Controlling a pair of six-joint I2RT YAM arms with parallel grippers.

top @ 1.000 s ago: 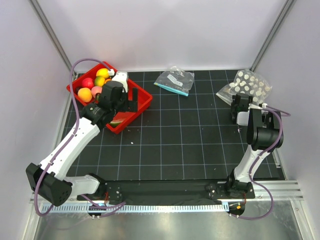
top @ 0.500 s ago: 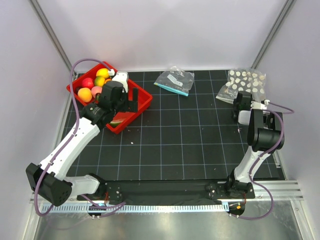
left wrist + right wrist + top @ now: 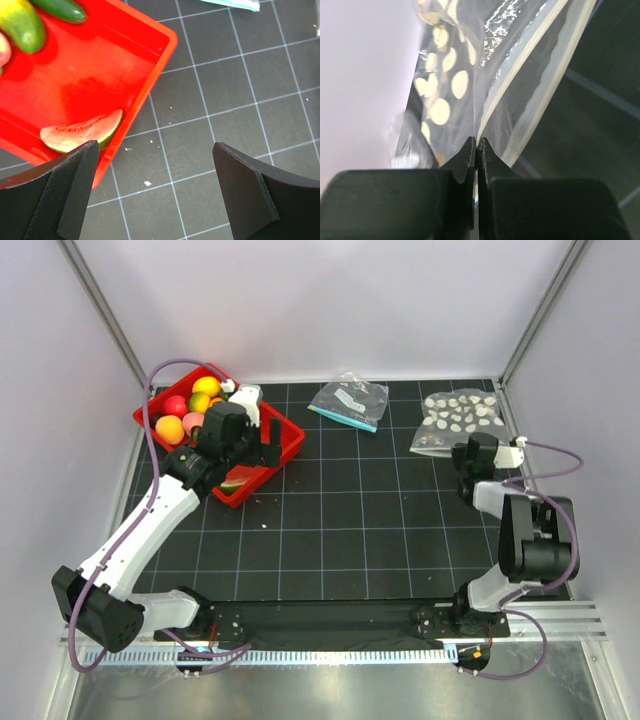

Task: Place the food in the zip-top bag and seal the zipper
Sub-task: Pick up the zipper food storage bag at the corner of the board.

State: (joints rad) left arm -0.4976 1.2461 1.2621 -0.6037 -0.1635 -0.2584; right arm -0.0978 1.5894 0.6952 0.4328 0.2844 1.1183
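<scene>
The food [image 3: 190,408], glossy toy fruits in yellow, red, orange and pink, lies in a red tray [image 3: 291,436] at the back left. A watermelon slice [image 3: 82,132] and green pieces [image 3: 22,22] show in the left wrist view. My left gripper [image 3: 262,445] hangs open over the tray's near corner, its jaws [image 3: 155,150] wide apart and empty. The dotted zip-top bag [image 3: 455,418] lies at the back right. My right gripper [image 3: 463,454] is shut [image 3: 476,142] on the bag's near edge, right by the pale zipper [image 3: 532,50].
A smaller clear pouch [image 3: 350,402] with a teal strip lies at the back middle. White walls and frame posts close in the mat on three sides. Small white crumbs [image 3: 147,183] dot the black grid mat beside the tray.
My right gripper has shut on the dotted bag's edge and pulled the bag leftward, away from the right wall. The left arm has not moved.
</scene>
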